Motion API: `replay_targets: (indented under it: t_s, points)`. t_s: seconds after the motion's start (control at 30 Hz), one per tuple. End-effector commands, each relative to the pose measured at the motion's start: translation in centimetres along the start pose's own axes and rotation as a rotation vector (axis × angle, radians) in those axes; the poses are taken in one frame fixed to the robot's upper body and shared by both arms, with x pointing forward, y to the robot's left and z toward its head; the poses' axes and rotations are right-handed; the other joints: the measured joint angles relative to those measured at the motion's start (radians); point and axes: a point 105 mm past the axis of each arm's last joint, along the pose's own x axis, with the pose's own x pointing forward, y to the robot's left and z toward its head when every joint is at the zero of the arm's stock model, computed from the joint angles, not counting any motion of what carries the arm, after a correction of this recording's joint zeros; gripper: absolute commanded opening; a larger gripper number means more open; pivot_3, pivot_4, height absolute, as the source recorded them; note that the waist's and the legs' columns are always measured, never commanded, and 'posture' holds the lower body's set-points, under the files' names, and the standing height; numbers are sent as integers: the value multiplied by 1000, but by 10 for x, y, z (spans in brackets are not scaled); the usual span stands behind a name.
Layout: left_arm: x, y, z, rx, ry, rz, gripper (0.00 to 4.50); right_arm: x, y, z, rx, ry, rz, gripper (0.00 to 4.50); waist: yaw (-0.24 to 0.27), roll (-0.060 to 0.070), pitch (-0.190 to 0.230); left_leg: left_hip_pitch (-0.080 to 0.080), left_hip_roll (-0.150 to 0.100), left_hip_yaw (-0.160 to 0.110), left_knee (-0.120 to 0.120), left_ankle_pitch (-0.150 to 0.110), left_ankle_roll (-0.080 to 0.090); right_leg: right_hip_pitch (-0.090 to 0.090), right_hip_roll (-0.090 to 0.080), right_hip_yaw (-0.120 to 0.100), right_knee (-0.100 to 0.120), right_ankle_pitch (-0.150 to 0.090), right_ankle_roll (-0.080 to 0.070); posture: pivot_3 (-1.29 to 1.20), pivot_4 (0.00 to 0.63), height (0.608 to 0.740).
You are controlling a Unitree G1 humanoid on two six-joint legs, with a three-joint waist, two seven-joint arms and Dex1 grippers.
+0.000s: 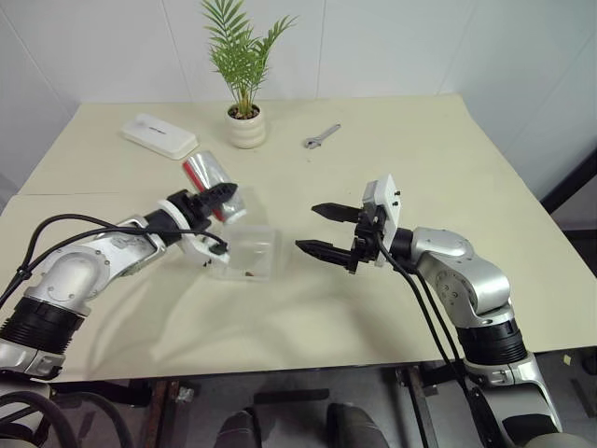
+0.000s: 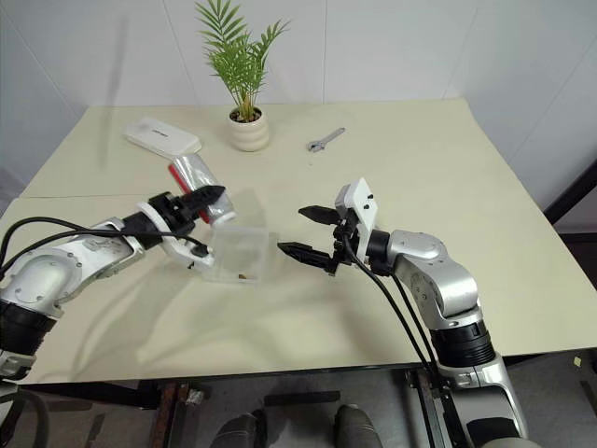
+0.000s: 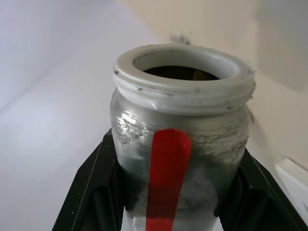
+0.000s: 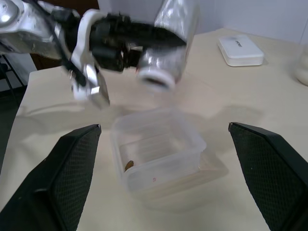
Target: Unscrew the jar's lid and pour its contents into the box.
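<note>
The jar [image 1: 213, 182] sits clamped in the left gripper [image 1: 220, 197], tilted, its open mouth above the far-left rim of the box [image 1: 250, 250]. The box rests on the table [image 1: 392, 168], between the left gripper and the wide-open right gripper [image 1: 322, 230]. A single bit of the contents [image 4: 129, 165] lies inside it. Beyond the left gripper lies a flat case [image 1: 159, 136]; a plant pot [image 1: 246, 126] and a wrench [image 1: 321, 136] stand farther back.

A plain test room or lab is suggested. A cream table [image 1: 448, 159] is set against bare white walls [image 1: 392, 47]. A potted palm [image 1: 244, 84] and a wrench [image 1: 321, 136] are placed at the table's far side.
</note>
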Motion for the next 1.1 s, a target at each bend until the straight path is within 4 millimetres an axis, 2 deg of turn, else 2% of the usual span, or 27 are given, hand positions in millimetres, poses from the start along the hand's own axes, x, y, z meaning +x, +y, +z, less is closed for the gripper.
replay_targets:
  t_s: [0.03,0.17,0.27,0.3,0.4,0.53,0.6,0.7,0.9,1.0,1.03,1.1]
  points:
    - [-19,-1,-34,-395,155,17,1956,-6,3,6,-51,-20,29,4475,-1,0,0,0,0,0,0,0,0,0,0,0,0,0,0,0,150,740]
    - [-40,-29,-67,-1059,383,64,1956,-8,0,3,-90,-3,40,4475,-1,-1,0,3,0,0,1,1,0,2,1,1,3,0,0,0,150,740]
    - [-59,-61,-86,-1595,545,142,1956,-10,-4,3,-117,-12,43,4475,-2,-2,0,3,0,0,5,1,1,3,1,1,5,1,1,0,150,740]
    - [-63,-70,-85,-1731,561,143,1956,-11,-4,4,-125,-20,44,4475,-3,-2,0,3,0,-1,6,1,1,4,1,1,5,1,1,0,150,740]
    - [-79,-87,-103,-1929,667,280,1956,-13,-6,4,-149,-30,49,4475,-5,-3,0,4,0,-1,8,1,1,4,1,2,6,1,1,0,150,740]
    - [-97,-117,-115,-2029,781,380,1956,-14,-8,0,-168,-18,49,4475,-2,-5,0,4,0,-2,9,2,0,5,1,2,7,1,1,0,150,740]
    - [-110,-127,-123,-2012,814,493,1956,-14,-8,-1,-171,-18,44,4475,-3,-5,-1,4,0,-2,9,2,0,5,1,2,7,1,1,0,150,740]
    - [-124,-143,-126,-2014,876,568,1956,-15,-10,0,-175,-20,32,4475,-3,-6,-1,4,0,-2,8,2,0,4,1,1,7,1,1,0,150,740]
    - [-134,-152,-126,-2010,868,689,1956,-17,-12,1,-178,-26,6,4475,0,-10,-3,4,0,-1,7,1,-1,5,1,1,4,2,1,0,150,740]
    - [-135,-158,-121,-2002,875,659,1956,-16,-11,0,-174,-30,3,4475,-1,-11,-3,4,0,-1,6,1,-1,5,1,1,3,2,1,0,150,740]
    - [-135,-159,-120,-1994,874,647,2665,-16,-10,0,-173,-30,2,4500,-1,-11,-3,4,0,-1,6,1,-1,5,1,1,3,2,1,0,150,740]
    - [-135,-159,-119,-1982,871,635,3117,-16,-10,0,-172,-30,2,4500,-1,-11,-4,4,0,-1,6,1,-1,5,1,1,3,2,1,0,150,740]
